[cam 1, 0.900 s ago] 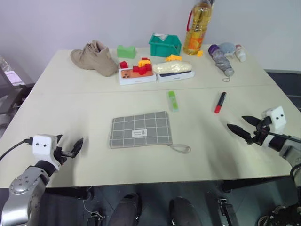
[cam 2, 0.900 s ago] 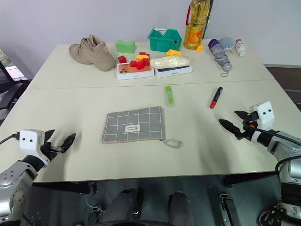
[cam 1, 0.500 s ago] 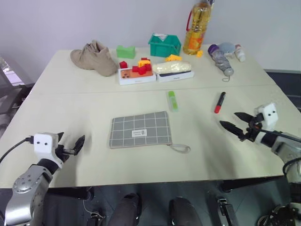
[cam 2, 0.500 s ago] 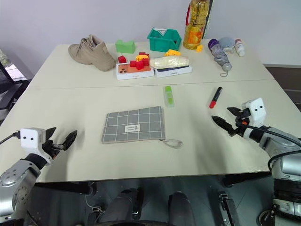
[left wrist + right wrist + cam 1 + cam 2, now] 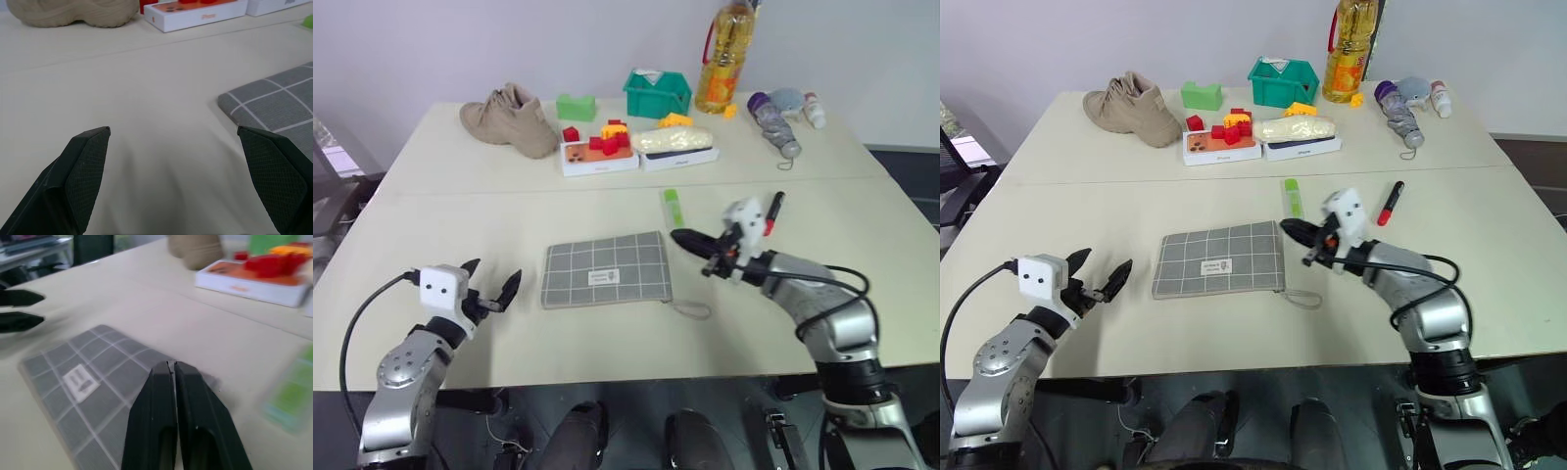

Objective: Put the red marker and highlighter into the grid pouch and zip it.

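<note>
Desk (image 5: 509, 211): pale cream, set against a plain light wall; a shoe (image 5: 509, 119), boxes with coloured blocks (image 5: 599, 147) and an oil bottle (image 5: 724, 59) are kept along the far side.
Grid pouch (image 5: 605, 269): laid flat near the middle of the desk, label up, wrist loop (image 5: 689, 309) trailing toward the right arm.
Highlighter (image 5: 673, 209): placed just beyond the far right corner of the pouch, apart from it.
Red marker (image 5: 771, 211): placed further right, well apart from the pouch.
Left end effector (image 5: 487, 291): fingers spread wide, nothing held, hovering beside the left edge of the pouch.
Right end effector (image 5: 693, 245): fingers pressed together, nothing held, over the right end of the pouch.
Step in hand: judged to be the approach to the pouch for opening; no pen is inside yet.
Advice: the pouch should be pinned by the left end effector while the zip pull is taken by the right one, so that the fabric is not dragged.
Hard to see: the zip and its pull cannot be made out, so whether the pouch is open cannot be told.
</note>
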